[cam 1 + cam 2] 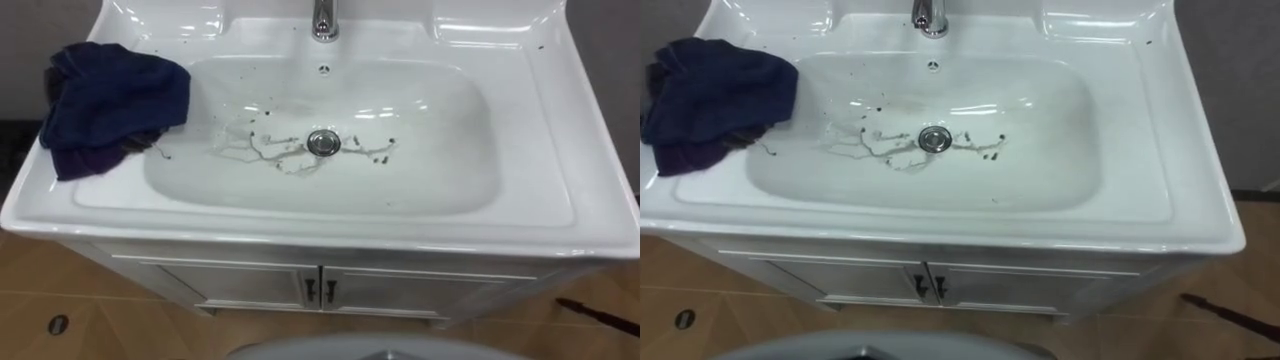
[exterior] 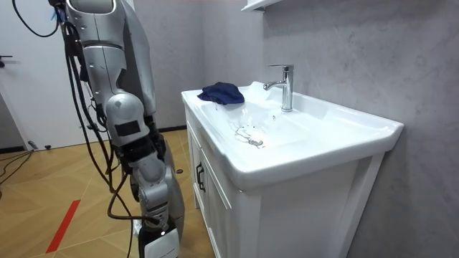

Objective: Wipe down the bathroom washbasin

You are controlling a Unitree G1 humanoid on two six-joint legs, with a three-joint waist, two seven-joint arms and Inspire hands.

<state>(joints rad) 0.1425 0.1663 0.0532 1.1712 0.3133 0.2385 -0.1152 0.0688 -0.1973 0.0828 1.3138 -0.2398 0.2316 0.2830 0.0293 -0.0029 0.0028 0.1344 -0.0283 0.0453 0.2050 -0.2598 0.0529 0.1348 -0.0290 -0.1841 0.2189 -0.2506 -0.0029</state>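
Observation:
A white basin (image 1: 430, 130) lies straight below me, set in a white vanity top. Dark streaks and specks of dirt (image 1: 262, 150) spread across its bottom on both sides of the metal drain (image 1: 323, 143). A crumpled dark blue cloth (image 1: 110, 100) rests on the left rim, its edge hanging slightly into the bowl; in the room view the cloth (image 2: 221, 92) sits at the far end of the top. I stand in front of the vanity with my right arm hanging at my side, the right hand (image 2: 155, 209) low beside the cabinet.
A chrome faucet (image 1: 324, 18) stands at the back middle of the basin. Below the front rim are two white cabinet doors (image 1: 320, 290) with dark handles. A grey wall (image 2: 344, 43) backs the vanity. The floor is wood.

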